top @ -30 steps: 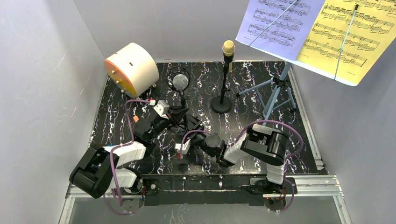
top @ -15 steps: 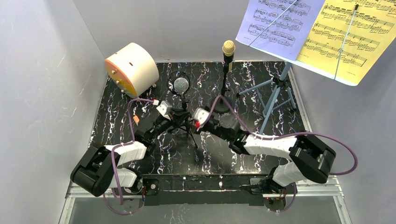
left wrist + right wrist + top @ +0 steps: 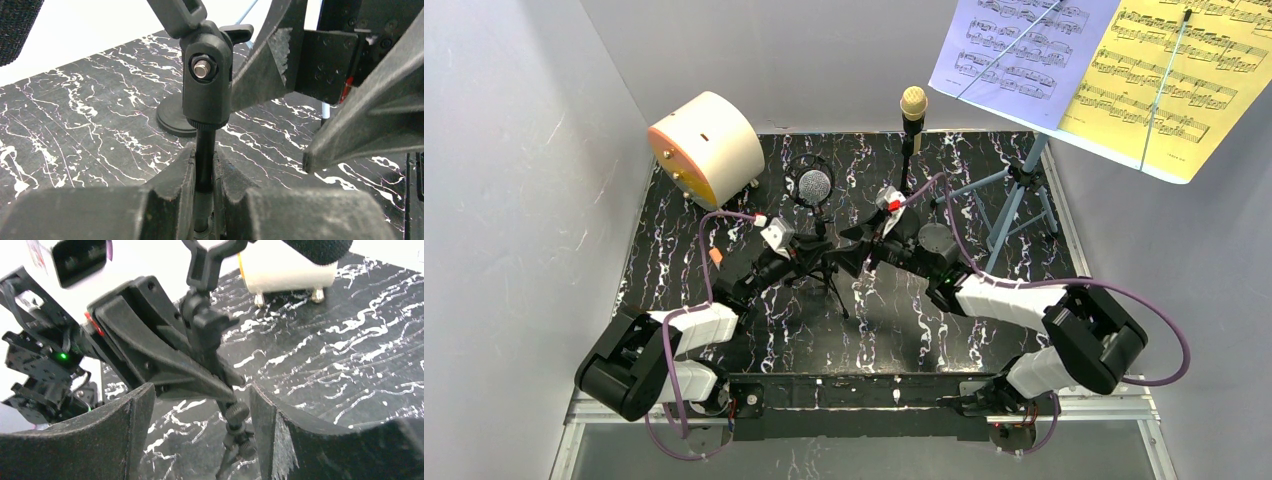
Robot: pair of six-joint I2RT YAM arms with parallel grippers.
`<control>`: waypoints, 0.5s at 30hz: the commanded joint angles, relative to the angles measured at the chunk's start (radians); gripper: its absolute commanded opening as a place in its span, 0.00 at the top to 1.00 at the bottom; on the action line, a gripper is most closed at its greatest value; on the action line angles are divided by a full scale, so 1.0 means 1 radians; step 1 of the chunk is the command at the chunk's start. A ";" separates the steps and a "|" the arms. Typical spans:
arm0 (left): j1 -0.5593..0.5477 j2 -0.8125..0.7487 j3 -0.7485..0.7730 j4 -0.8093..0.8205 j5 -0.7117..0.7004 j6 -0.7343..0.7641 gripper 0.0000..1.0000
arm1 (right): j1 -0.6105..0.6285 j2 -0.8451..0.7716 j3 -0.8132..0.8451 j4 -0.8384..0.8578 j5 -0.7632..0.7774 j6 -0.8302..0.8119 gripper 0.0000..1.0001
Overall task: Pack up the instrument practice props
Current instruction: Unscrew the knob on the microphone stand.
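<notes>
Walled black table (image 3: pixel 659 260), tripod pole (image 3: pixel 205 150) central

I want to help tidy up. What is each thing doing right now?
Left gripper: shut on tripod pole.
Right gripper: open beside that pole.
Silver mic: on tripod pole.
Cream mic: upright on round-base pole.
Rack: standing, holding both sheets.
Cylinder: resting on small feet.

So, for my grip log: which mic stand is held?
The tripod stand under the silver microphone, pinched by the left fingers; the round-base stand isn't.
</notes>
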 commanded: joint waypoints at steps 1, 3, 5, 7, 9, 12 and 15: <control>-0.012 0.013 -0.012 -0.043 0.047 -0.009 1.00 | 0.003 0.038 0.075 0.151 -0.032 0.080 0.23; -0.012 0.014 -0.011 -0.043 0.052 -0.007 1.00 | 0.002 0.062 0.096 0.180 -0.048 0.081 0.24; -0.014 0.017 -0.010 -0.043 0.058 -0.007 1.00 | 0.002 0.088 0.125 0.204 -0.066 0.090 0.24; -0.015 0.020 -0.008 -0.043 0.064 -0.006 1.00 | 0.002 0.110 0.147 0.221 -0.080 0.099 0.26; -0.015 0.024 -0.007 -0.043 0.072 -0.005 1.00 | 0.002 0.128 0.162 0.243 -0.087 0.110 0.27; -0.017 0.024 -0.006 -0.043 0.077 -0.002 1.00 | 0.002 0.146 0.177 0.265 -0.089 0.116 0.31; -0.017 0.024 -0.006 -0.043 0.078 -0.002 1.00 | 0.000 0.157 0.184 0.267 -0.100 0.117 0.45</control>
